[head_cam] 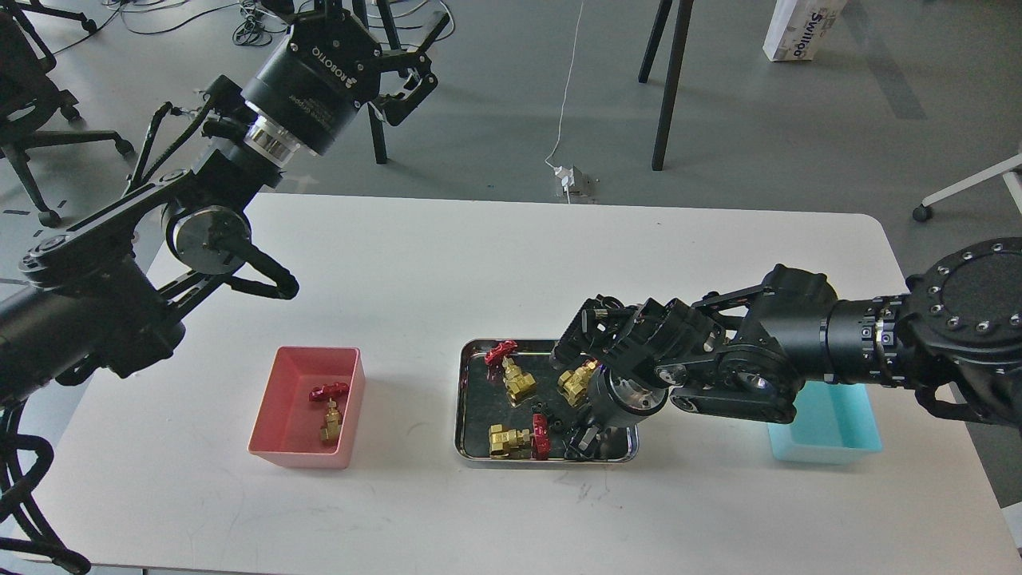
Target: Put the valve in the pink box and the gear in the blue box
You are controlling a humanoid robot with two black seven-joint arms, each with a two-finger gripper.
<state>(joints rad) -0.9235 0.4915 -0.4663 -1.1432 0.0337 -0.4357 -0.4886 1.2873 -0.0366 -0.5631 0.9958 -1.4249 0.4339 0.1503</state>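
Though set low in steel tray (471,399), cannot tell if right hand (585,438) spread or pinching. Gear (545,415) lies just beside, near valve (576,385). Risks slipping off tiny gear, or knocking valve aside.

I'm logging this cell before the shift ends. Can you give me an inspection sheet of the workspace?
Surface: white table, faint scuffs near the front edge.
Job's things: pink box holds one valve; three valves and black gears in the steel tray; blue box partly hidden by the right arm.
Clutter: nothing seen.
Grippers: left gripper raised beyond the table, open; right gripper down in the tray, fingers too dark to judge.
Cables: white lead to a floor socket.
Surroundings: chair, stand legs, carton on the floor.
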